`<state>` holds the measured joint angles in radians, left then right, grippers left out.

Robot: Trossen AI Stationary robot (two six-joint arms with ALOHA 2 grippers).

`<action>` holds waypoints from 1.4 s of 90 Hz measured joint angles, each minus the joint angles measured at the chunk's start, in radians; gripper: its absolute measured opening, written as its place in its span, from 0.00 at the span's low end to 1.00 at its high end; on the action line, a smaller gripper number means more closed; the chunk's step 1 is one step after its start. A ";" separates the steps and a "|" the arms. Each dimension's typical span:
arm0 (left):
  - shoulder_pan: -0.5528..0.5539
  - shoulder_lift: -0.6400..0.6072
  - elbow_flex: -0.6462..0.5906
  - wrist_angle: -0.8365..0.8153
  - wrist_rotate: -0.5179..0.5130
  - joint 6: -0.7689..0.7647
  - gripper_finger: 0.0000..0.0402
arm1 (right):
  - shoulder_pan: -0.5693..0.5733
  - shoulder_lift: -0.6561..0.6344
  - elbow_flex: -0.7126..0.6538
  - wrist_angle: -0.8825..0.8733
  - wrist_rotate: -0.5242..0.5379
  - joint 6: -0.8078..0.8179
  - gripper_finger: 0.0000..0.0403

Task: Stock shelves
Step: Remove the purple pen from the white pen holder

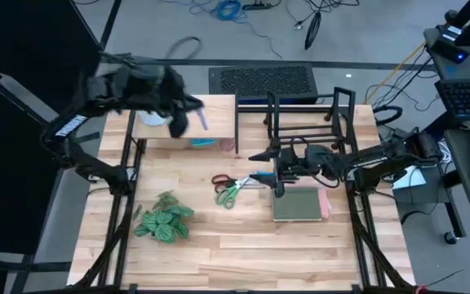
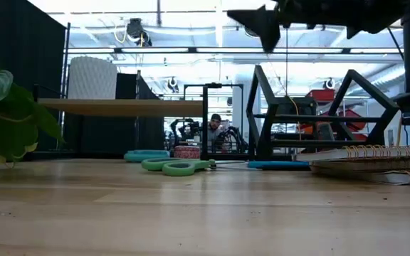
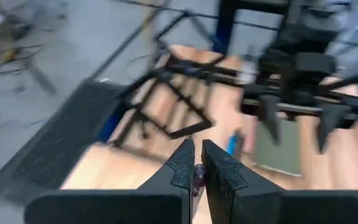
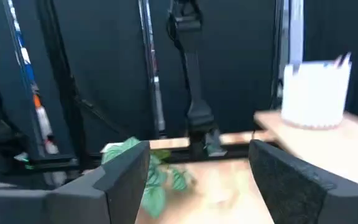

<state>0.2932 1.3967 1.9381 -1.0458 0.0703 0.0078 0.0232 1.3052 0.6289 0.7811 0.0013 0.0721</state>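
Observation:
The pale-wood shelf [image 1: 188, 114] stands at the table's far left and carries a white cup [image 1: 152, 118]. Right of it stands the black wire rack [image 1: 308, 114]. My left gripper [image 1: 192, 113] hovers over the wooden shelf's top, right of the cup, shut on a thin purple pen [image 1: 203, 122]. My right gripper [image 1: 279, 181] hangs open above the table between the green-handled scissors [image 1: 230, 190] and a spiral notebook [image 1: 300, 204], with nothing between its fingers [image 4: 124, 171]. A blue pen [image 1: 259, 175] lies beside it. My left gripper pinches the purple pen between its two fingers; only the pen's end [image 3: 199, 173] shows in the narrow gap between them. The pen sticks out below the fingers, slanted, clear of the shelf top. Which part of the shaft is held is hidden by the fingers.
A leafy plant [image 1: 163, 220] sits near the table's front left. A teal tape roll [image 1: 202, 143] and a small pink roll [image 2: 186, 151] lie under the wooden shelf's near edge. The table's near middle is bare wood [image 1: 243, 253].

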 joint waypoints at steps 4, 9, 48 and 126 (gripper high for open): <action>-0.037 0.020 -0.008 0.028 0.008 0.000 0.02 | -0.002 0.000 0.000 0.019 0.004 -0.038 0.64; -0.078 0.046 -0.012 0.073 0.009 0.004 0.02 | -0.005 0.000 0.000 0.038 0.015 -0.068 0.64; -0.275 0.250 -0.014 0.309 0.011 0.026 0.02 | 0.002 -0.002 0.006 0.009 0.082 -0.145 0.63; -0.258 0.276 0.001 0.106 -0.176 0.048 0.29 | 0.075 -0.059 0.081 -0.926 0.236 0.015 0.05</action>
<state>0.0353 1.6722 1.9392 -0.9401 -0.1056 0.0556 0.0984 1.2465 0.7097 -0.1454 0.2372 0.0874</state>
